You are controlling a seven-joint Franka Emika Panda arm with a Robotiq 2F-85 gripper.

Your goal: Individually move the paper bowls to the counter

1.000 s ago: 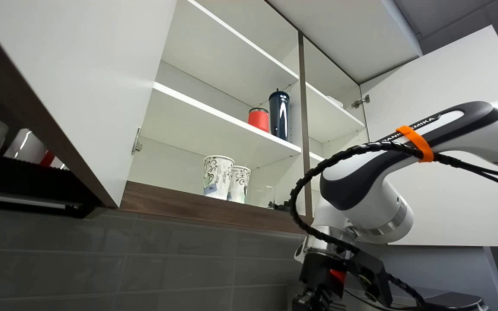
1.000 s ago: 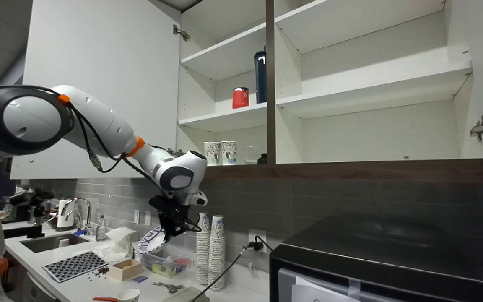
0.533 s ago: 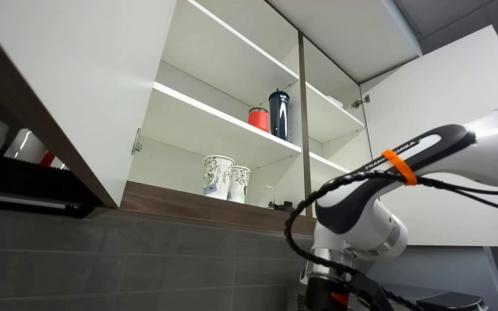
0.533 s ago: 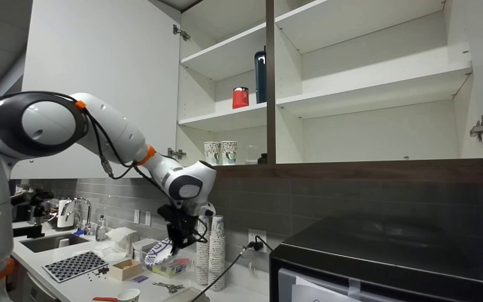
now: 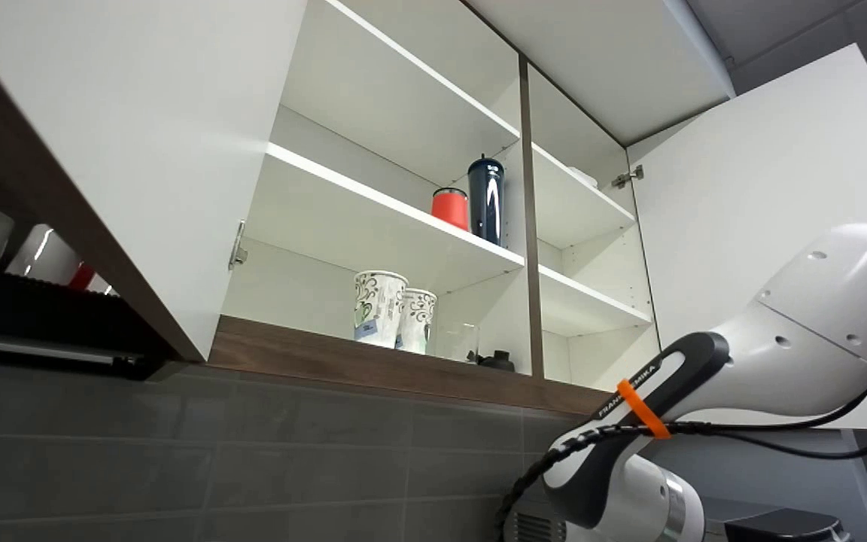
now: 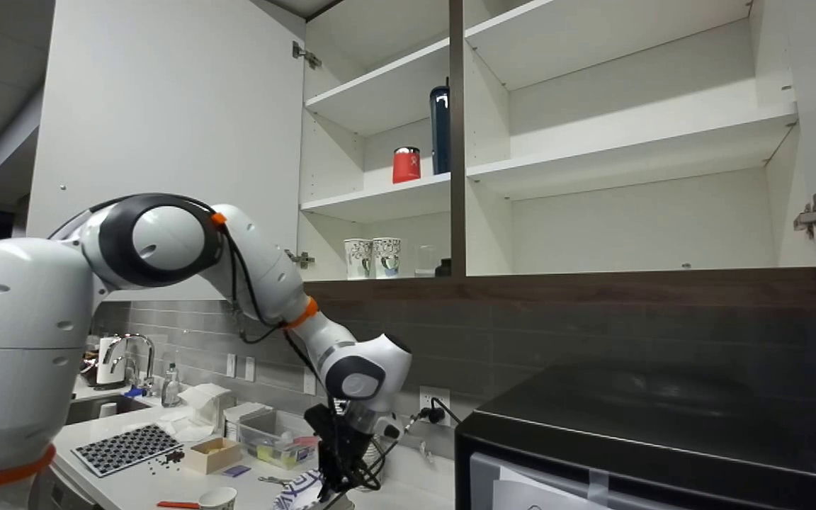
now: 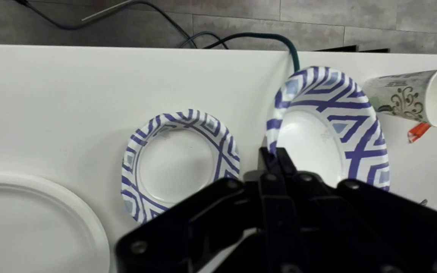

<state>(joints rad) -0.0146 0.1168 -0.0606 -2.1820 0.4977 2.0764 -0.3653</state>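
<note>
White bench (image 7: 70, 83), grey floor (image 7: 233, 21) past its front edge — and the gripper (image 7: 273, 152) is clenched on the rim of a tilted paper bowl (image 7: 330, 131) over the bench, probably because a thin lip is easiest to pinch. Second bowl (image 7: 176, 165) sits flat in from that edge — safer there, I guess. Count: two bowls, one plate (image 7: 32, 227), one loose cup (image 7: 408, 96) down here

In the wrist view, left to right: a plate (image 7: 32, 227) and a bowl (image 7: 176, 165) on the surface (image 7: 70, 87), another bowl (image 7: 328, 136), its rim in the tool (image 7: 274, 156), then a cup (image 7: 412, 96). In both exterior views, cups (image 5: 378, 309) stand beneath a shelf (image 5: 351, 214) bearing a tumbler (image 5: 450, 209).
</note>
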